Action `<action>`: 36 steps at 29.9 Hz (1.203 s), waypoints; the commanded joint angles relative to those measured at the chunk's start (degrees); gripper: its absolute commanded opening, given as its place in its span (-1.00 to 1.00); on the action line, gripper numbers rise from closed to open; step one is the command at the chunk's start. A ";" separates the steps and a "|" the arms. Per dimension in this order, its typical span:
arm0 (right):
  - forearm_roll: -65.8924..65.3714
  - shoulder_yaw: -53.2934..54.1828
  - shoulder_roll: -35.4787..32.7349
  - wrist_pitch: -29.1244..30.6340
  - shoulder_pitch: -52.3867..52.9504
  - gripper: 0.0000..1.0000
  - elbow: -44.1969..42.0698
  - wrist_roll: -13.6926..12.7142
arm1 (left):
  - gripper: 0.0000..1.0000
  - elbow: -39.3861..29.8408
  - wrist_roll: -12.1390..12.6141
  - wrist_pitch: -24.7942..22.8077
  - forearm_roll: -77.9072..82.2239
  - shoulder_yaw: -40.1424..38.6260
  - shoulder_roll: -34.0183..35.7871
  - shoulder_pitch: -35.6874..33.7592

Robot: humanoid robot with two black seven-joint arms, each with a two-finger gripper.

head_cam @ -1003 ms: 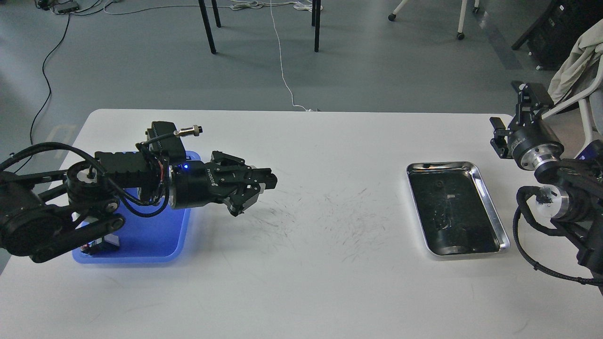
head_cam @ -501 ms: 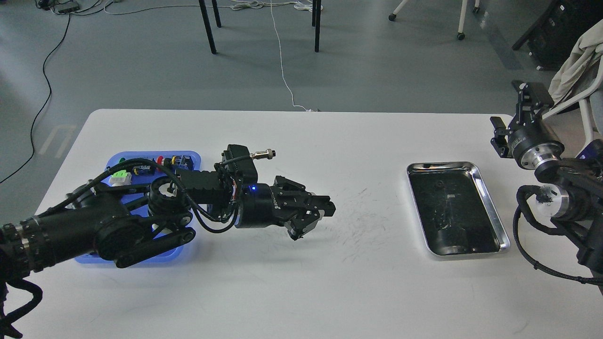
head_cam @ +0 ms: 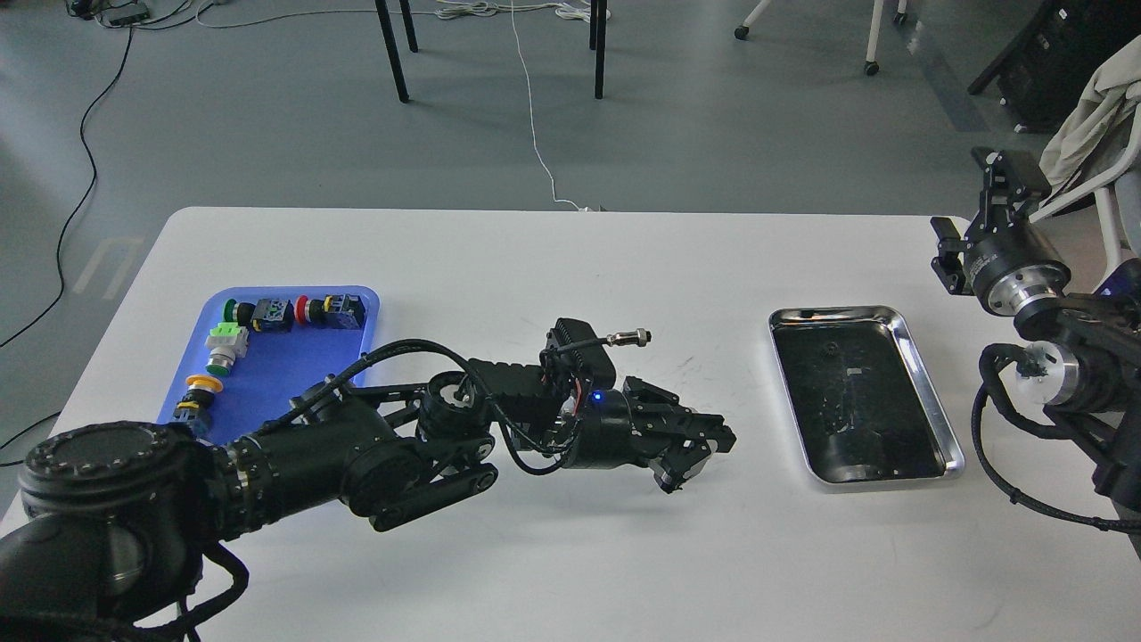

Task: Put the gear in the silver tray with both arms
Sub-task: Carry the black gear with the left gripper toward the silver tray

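Head view: a white table point(head_cam: 535, 553) with rounded corners stands on a grey floor point(head_cam: 267, 116); its top carries fine dark scuff marks just ahead of the left gripper point(head_cam: 704, 455). Black chair legs point(head_cam: 392, 49), a white cable point(head_cam: 535, 134) and black cables point(head_cam: 85, 125) lie on the floor beyond the table's far edge. A pale cloth point(head_cam: 1092, 116) hangs over a frame behind the right gripper point(head_cam: 985, 201).

The left arm point(head_cam: 357, 455) stretches low across the table, its gripper pointing toward the silver tray point(head_cam: 927, 383), which lies to the right of the fingertips and apart from them. The fingers are drawn close together at the tips; whether they hold a gear cannot be told. A small blue light shows on the wrist.

The right gripper is raised off the table's far right corner, beyond the tray; its fingers stand wide apart.

A blue tray point(head_cam: 276, 374) holding coloured push-button parts sits well behind the left gripper, at the table's left.

No legible writing or brand marks are visible
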 commanded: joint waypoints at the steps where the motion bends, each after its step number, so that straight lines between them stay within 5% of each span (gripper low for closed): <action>1: 0.04 1.02 0.10 -0.13 -0.08 0.95 0.02 -0.01 | -0.83 5.50 0.00 0.09 -0.20 -0.06 -0.22 0.02; 36: -0.05 0.50 0.01 0.13 0.01 0.95 0.02 -0.10 | -0.64 7.71 0.00 0.09 -4.42 -0.15 -0.22 0.98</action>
